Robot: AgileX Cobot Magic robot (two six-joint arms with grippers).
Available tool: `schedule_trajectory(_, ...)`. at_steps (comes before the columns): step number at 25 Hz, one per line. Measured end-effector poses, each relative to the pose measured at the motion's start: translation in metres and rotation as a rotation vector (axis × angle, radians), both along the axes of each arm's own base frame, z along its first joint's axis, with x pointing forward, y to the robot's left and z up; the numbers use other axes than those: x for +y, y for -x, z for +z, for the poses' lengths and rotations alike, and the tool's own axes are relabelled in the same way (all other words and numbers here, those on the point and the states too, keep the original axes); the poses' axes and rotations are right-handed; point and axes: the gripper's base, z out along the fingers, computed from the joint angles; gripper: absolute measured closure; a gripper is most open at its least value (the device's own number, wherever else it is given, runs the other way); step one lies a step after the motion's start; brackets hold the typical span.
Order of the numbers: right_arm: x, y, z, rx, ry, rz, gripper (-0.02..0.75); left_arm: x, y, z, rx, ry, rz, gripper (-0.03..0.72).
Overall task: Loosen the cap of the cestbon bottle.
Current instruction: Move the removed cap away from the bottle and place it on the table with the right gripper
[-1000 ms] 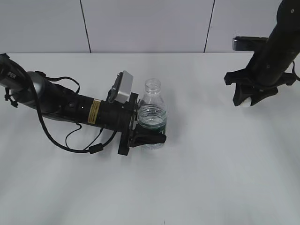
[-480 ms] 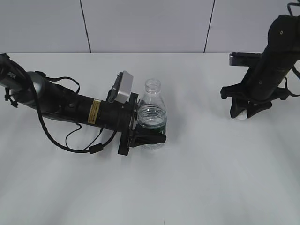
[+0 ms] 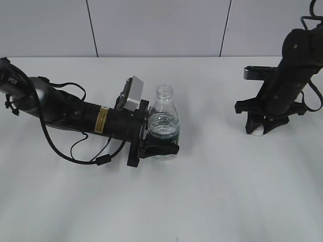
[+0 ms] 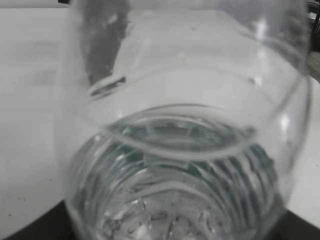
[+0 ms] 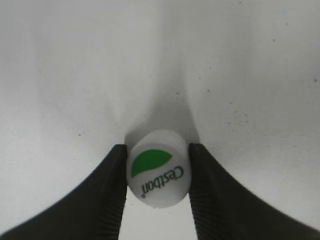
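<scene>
I have the cestbon bottle [image 3: 164, 123] standing upright near the middle of the white worktop [image 3: 202, 201], and I take it as my landmark. It is a small clear plastic bottle with a rounded, ribbed shoulder, its neck open at the top and bare of any cap; water fills the lower part, and a dark green band shows around its middle. In the left wrist view the bottle [image 4: 185, 150] fills the whole picture, glossy and curved, with the waterline ringing its inside and ribbing visible below. My left pincer [image 3: 160, 147] is clenched on the bottle's lower body from the left side, its black fingers wrapped against the plastic. Well to the right of the bottle, my right pincer [image 3: 260, 128] points down at the worktop, and in the right wrist view it [image 5: 157, 175] grasps the cap [image 5: 158, 174] between two dark, finely ridged fingers [image 5: 112, 190] that press on its opposite sides. The cap is a small round white plastic piece, smooth on top, printed with a green half-leaf and the word "Cestbon". It sits low over the worktop with a soft shadow behind it; I cannot tell whether it touches the surface.
</scene>
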Motion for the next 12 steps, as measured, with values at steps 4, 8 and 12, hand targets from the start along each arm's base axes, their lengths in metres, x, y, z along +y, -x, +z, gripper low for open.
schedule_trajectory(4, 0.0004, 0.0000, -0.0003, 0.001, -0.005, -0.005, 0.435, 0.0000, 0.0000, 0.0000, 0.000, 0.000, 0.000, 0.280)
schedule_trajectory(8, 0.0011, 0.0001, -0.0003, 0.003, -0.014, -0.013, 0.309, 0.0000, 0.0000, 0.0000, 0.000, 0.000, 0.000, 0.280)
schedule_trajectory(12, 0.0015, 0.0010, 0.0000, 0.013, -0.019, -0.017, 0.232, 0.0000, 0.0000, 0.0000, 0.000, 0.000, 0.000, 0.280)
